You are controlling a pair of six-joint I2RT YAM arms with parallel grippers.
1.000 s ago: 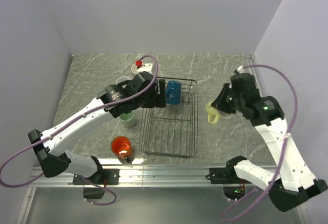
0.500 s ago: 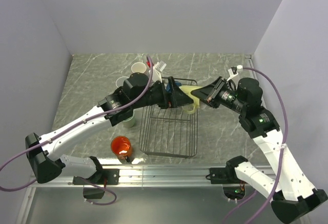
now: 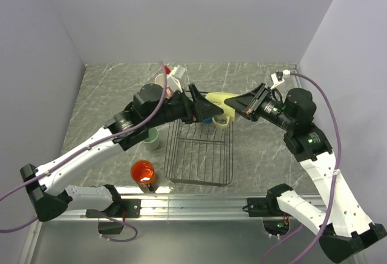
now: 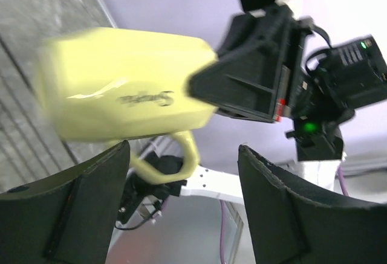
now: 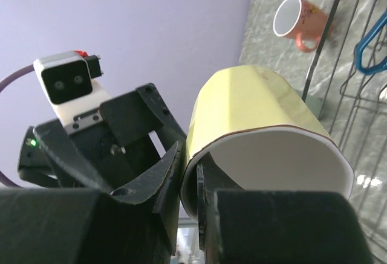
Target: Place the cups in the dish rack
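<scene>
Yellow cup (image 3: 219,103) higher over marbled table (image 3: 254,80)

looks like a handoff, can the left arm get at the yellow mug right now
Probably yes: the left fingers are open right at the yellow mug, with nothing between, while the right fingers pinch only its rim.

Marbled table (image 3: 260,149) bears rack (image 3: 199,155), orange mug (image 3: 143,171), green mug (image 3: 151,137).

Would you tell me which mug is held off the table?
The pale yellow mug: the right gripper pinches its rim above the dish rack; the orange mug stands on the table.
</scene>
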